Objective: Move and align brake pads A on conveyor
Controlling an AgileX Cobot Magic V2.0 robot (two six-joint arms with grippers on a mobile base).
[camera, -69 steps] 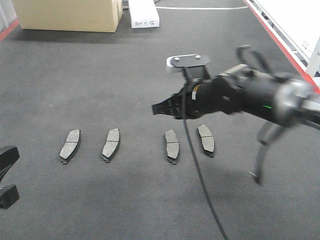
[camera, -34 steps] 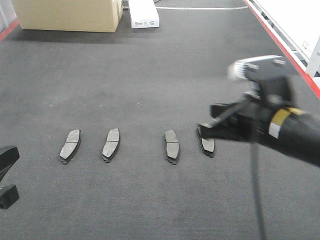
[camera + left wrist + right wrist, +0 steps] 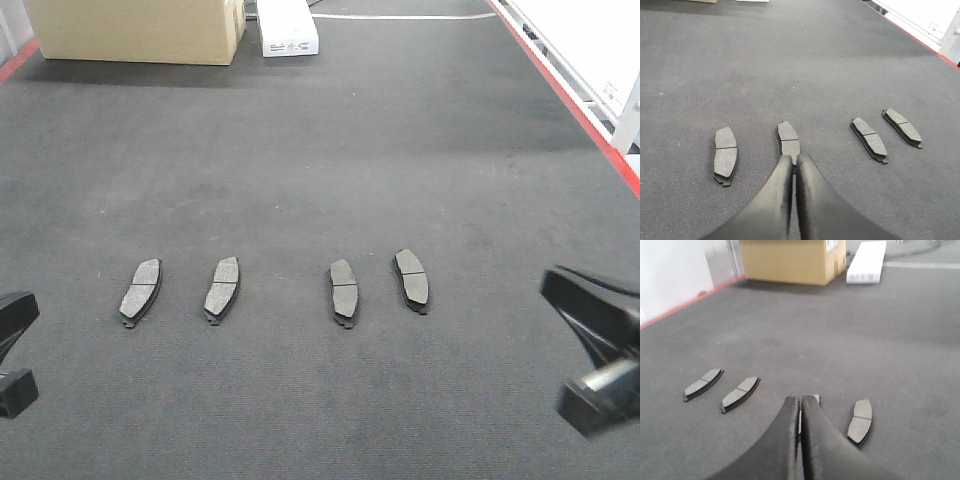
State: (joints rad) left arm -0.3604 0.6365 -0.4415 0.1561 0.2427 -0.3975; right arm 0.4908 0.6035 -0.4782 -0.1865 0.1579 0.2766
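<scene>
Four pads lie flat in a rough row across the belt (image 3: 300, 150), none touching another: pad 1 (image 3: 141, 290) at the far left, pad 2 (image 3: 222, 288) just beside it, then a wider gap to pad 3 (image 3: 344, 291), with pad 4 (image 3: 412, 279) near it on the right. Each pad shows a thin groove across its middle. Pads 1 and 2 lean slightly the same way; pad 4 is angled the opposite way and sits a little farther up the belt than pad 3. The left gripper (image 3: 794, 161) is at the lower left edge of the front view, above the belt; the left wrist view shows its fingers pressed together with nothing between them, tips pointing at the near end of pad 2. The right gripper (image 3: 800, 401) is at the lower right edge of the front view, well apart from pad 4; the right wrist view shows its fingers likewise clenched and empty, partly hiding pad 3 behind the tips. A cardboard box (image 3: 135, 30) and a white box (image 3: 287, 28) stand at the far end of the belt. A red strip (image 3: 570, 95) borders the belt's right side.
</scene>
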